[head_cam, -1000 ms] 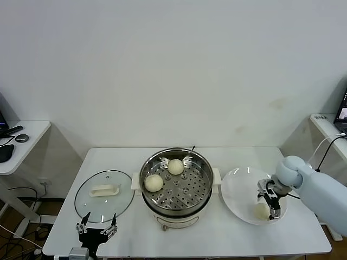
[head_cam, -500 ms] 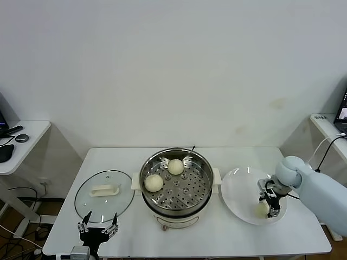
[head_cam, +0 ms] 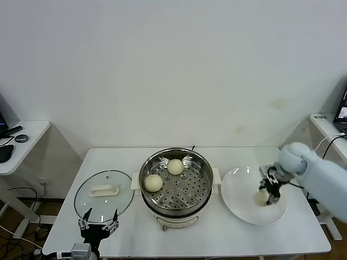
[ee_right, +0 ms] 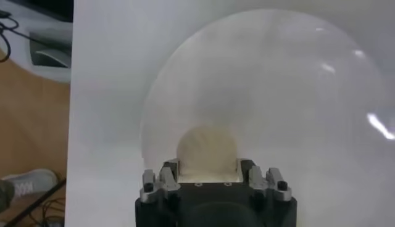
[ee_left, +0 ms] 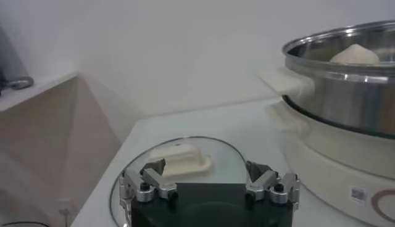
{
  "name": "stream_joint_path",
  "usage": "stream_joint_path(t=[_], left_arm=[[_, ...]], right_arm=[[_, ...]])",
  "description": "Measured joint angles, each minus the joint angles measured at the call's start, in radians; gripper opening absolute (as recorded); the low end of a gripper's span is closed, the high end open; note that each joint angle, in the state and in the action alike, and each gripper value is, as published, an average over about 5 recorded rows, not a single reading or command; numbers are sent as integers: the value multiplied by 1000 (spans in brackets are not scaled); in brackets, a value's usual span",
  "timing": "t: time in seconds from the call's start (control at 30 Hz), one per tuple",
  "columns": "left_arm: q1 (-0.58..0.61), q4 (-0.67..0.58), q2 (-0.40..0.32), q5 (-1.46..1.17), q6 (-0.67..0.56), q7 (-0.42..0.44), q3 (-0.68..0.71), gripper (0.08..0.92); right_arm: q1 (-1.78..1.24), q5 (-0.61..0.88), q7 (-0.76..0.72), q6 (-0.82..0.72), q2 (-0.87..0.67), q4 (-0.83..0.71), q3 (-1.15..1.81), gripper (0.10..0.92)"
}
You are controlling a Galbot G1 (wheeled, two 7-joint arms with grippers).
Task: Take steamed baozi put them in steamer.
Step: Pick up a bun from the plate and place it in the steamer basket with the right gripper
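White table (head_cam: 227, 238): two baozi (head_cam: 154, 182) sit in steamer (head_cam: 175, 187). Right gripper (head_cam: 267, 196) clamps third baozi (ee_right: 207, 145) over plate (head_cam: 238, 195); left gripper (head_cam: 97, 226) idle, jaws wide. Roughly halfway.

We can read no text; a small label (ee_left: 357, 194) on the steamer (ee_left: 345, 80) base is too blurred.

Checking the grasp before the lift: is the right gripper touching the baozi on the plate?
Touching. The right wrist view shows the right gripper with its fingers pressed against both sides of the baozi.
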Motion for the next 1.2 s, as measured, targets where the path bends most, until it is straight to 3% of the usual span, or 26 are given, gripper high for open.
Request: stream_joint_path(t=[0.43,0.7,0.9,1.2], left_arm=[[15,-24,-13,-2,-22,-31,-7,823],[20,-39,-28,-4,-24,-33,-6,823],[22,-44,-28,-4,-24,-34,-1,823],[19,-41,-30,-4,-24,-35,-1,823]], right_arm=[[530,283,-34,-1,228,-62,-292,585],[648,412,-48,208,368,-71,-391,586],[672,410,-33,423,427,-24,-461,585],[634,296,-1,656,493,69,-528,585]])
